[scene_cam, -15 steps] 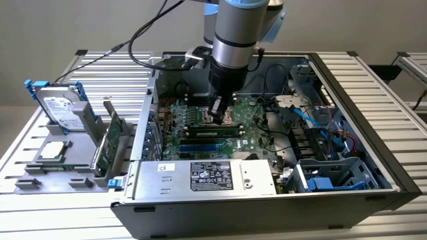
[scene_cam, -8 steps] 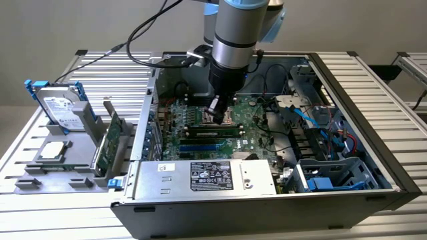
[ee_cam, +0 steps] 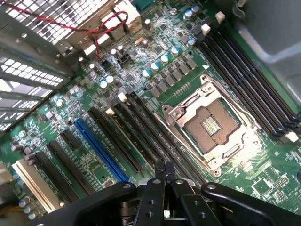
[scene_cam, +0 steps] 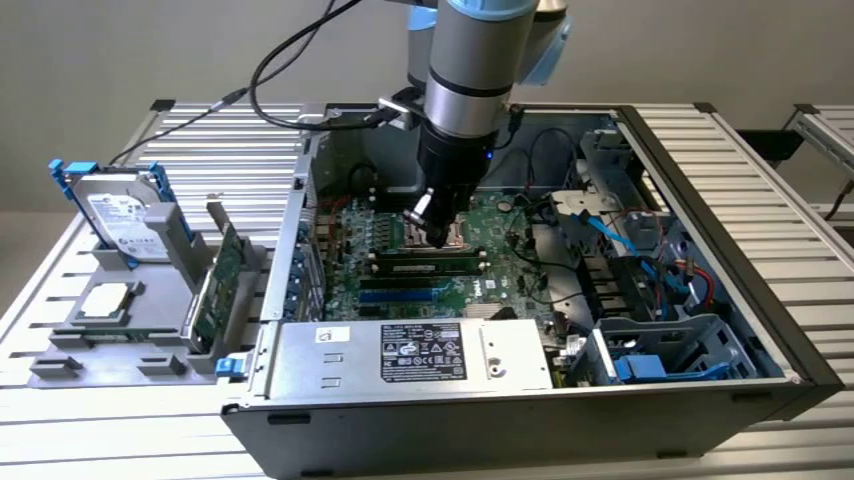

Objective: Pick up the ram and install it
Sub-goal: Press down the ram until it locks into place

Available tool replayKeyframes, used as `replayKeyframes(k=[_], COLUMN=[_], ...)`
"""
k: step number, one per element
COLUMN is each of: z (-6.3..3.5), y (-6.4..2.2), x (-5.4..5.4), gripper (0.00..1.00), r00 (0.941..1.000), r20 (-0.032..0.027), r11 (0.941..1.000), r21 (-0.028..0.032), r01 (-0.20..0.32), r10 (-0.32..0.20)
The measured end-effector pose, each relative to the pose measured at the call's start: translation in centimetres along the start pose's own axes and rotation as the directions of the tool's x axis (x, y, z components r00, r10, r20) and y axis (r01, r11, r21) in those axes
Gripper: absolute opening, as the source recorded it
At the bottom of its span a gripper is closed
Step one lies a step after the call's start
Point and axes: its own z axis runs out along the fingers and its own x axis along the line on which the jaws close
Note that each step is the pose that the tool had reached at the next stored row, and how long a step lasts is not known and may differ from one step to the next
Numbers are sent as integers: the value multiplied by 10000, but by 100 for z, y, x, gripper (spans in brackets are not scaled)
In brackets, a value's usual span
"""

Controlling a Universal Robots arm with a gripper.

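Observation:
The ram (scene_cam: 427, 265), a long green stick with dark chips, lies along a slot on the motherboard (scene_cam: 501, 285) inside the open computer case (scene_cam: 747, 300). In the exterior view my gripper (scene_cam: 435, 215) hangs just above and behind it, over the CPU socket (ee_cam: 211, 125). The wrist view has the two black fingers (ee_cam: 159, 188) pressed together with nothing between them, low over the dark memory slots (ee_cam: 141, 127) beside the socket. There the gripper (ee_cam: 164, 170) is shut, and the ram can be seen in that view.
A silver hard drive (scene_cam: 120, 215), a green expansion card (scene_cam: 220, 285) and a small chip (scene_cam: 107, 300) stand on the grey holder at the exterior view's left. The power supply (scene_cam: 414, 350), blue cables (scene_cam: 607, 225) and drive cage (scene_cam: 654, 350) crowd the case.

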Motion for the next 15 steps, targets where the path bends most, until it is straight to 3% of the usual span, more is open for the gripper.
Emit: replayKeyframes(k=[4, 8, 12, 15], z=[3, 6, 10, 13], y=[-1, -1, -1, -1], x=[0, 0, 0, -1], gripper=[11, 11, 11, 11], r00=[9974, 9894, 9764, 9628], r20=[59, 117, 172, 213], r11=[9974, 9895, 9765, 9630], r21=[-20, -46, -75, -101], r01=[-719, -1447, -2152, -2694], r10=[719, 1447, 2153, 2695])
